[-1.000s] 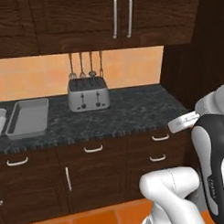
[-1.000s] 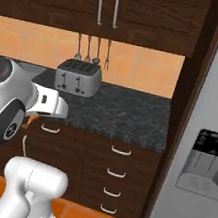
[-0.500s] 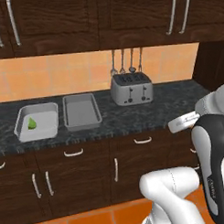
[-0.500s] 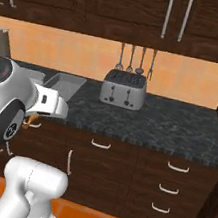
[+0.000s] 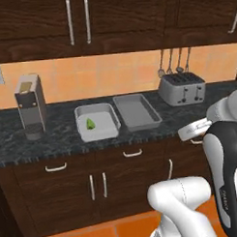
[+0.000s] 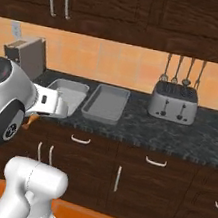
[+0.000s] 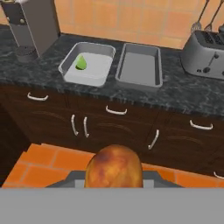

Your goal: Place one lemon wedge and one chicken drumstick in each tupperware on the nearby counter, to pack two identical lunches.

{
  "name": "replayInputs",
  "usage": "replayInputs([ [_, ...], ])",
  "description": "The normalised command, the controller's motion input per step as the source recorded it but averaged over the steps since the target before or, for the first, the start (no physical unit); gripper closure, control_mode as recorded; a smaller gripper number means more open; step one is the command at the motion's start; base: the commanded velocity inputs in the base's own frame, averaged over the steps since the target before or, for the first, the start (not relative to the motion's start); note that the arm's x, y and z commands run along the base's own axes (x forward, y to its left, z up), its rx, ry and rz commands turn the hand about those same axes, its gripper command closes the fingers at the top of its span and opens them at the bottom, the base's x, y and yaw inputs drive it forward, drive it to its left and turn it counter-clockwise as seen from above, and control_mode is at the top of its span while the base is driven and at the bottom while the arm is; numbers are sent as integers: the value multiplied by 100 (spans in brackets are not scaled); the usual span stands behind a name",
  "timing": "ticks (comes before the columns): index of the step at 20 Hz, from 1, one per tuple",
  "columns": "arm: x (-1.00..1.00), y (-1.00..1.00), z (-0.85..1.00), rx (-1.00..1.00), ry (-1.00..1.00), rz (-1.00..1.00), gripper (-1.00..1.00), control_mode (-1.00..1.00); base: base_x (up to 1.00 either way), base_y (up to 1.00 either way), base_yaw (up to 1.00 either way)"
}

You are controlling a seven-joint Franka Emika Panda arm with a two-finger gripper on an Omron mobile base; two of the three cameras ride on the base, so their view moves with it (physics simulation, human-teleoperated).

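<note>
While the arm sits back from the counter (image 5: 58,137), left tupperware (image 5: 97,122) holds one green lemon wedge (image 5: 91,124) at its 9 o'clock; right tupperware (image 5: 137,111), just beside it, is bare grey inside. Toaster (image 5: 182,88) sits at 3 o'clock. Gripper (image 7: 113,186) is clamped on a browned chicken drumstick (image 7: 114,168), at 6 o'clock in hand view.

On the speckled stone table (image 5: 63,141), two shallow grey tupperware trays sit side by side at frame centre: the left tray (image 5: 96,122) holds a green lemon wedge (image 5: 91,124), the right tray (image 5: 137,111) lies beside the silver toaster (image 5: 182,88); a coffee machine (image 5: 31,106) stands far left.
</note>
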Motion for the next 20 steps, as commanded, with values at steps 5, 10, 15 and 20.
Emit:
replayInputs([
  [5,0,0,0,0,0,0,100,100,51,97,-4],
  [10,0,0,0,0,0,0,100,100,96,18,-1],
  [15,0,0,0,0,0,0,100,100,77,-18,0],
  [20,0,0,0,0,0,0,100,100,17,0,0],
])
